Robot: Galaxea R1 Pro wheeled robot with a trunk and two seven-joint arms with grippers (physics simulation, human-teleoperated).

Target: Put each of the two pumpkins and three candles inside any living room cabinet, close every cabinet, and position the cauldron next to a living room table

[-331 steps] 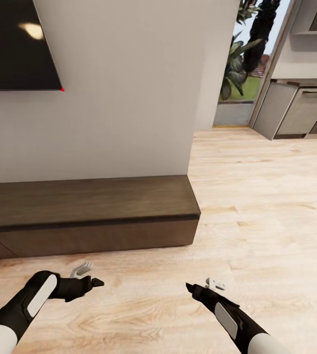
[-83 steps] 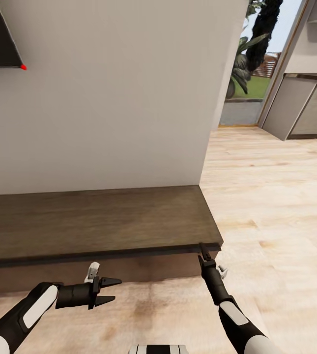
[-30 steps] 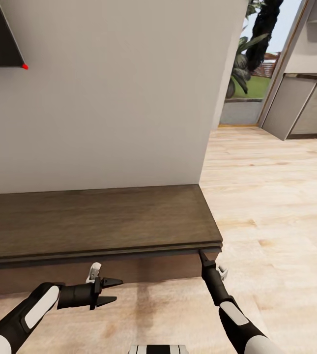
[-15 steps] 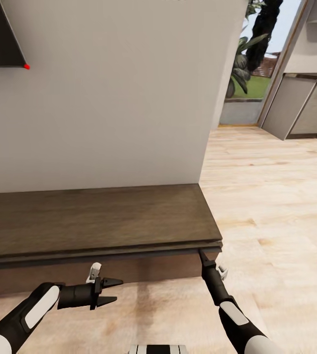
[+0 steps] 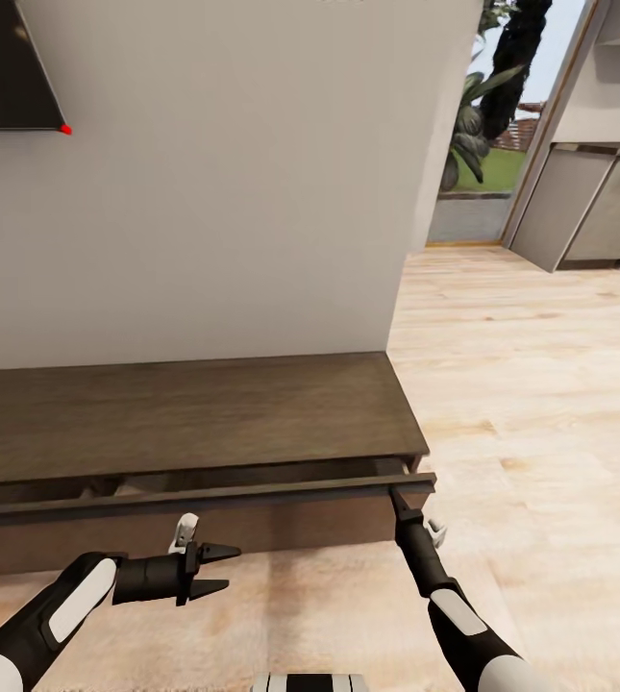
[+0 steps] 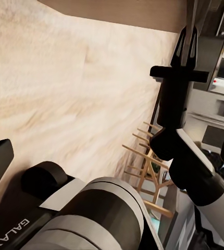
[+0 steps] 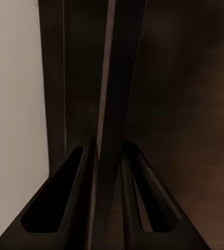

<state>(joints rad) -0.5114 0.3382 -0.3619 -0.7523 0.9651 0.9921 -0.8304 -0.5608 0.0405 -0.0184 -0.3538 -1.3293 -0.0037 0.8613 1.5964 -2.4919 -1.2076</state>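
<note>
The long, low dark brown cabinet [image 5: 194, 413] stands against the grey wall. Its right-hand drawer front [image 5: 204, 500] is pulled out a little, and a narrow gap [image 5: 127, 483] behind it shows pale wood inside. My right gripper [image 5: 396, 497] is shut on the top edge of that drawer front at its right end; in the right wrist view the gripper [image 7: 109, 156] has a finger on each side of the dark board. My left gripper [image 5: 215, 567] hangs open and holds nothing, low over the floor in front of the cabinet. The pumpkins, candles and cauldron are out of view.
A black TV [image 5: 2, 67] hangs on the wall at the upper left. Past the wall's right end, the wood floor [image 5: 540, 432] runs open towards grey kitchen units [image 5: 588, 211] and a glass door with plants outside.
The drawer front has slid out from the cabinet with my right gripper on it, opening a gap along its top. The view has shifted slightly. The left arm has stayed still.
</note>
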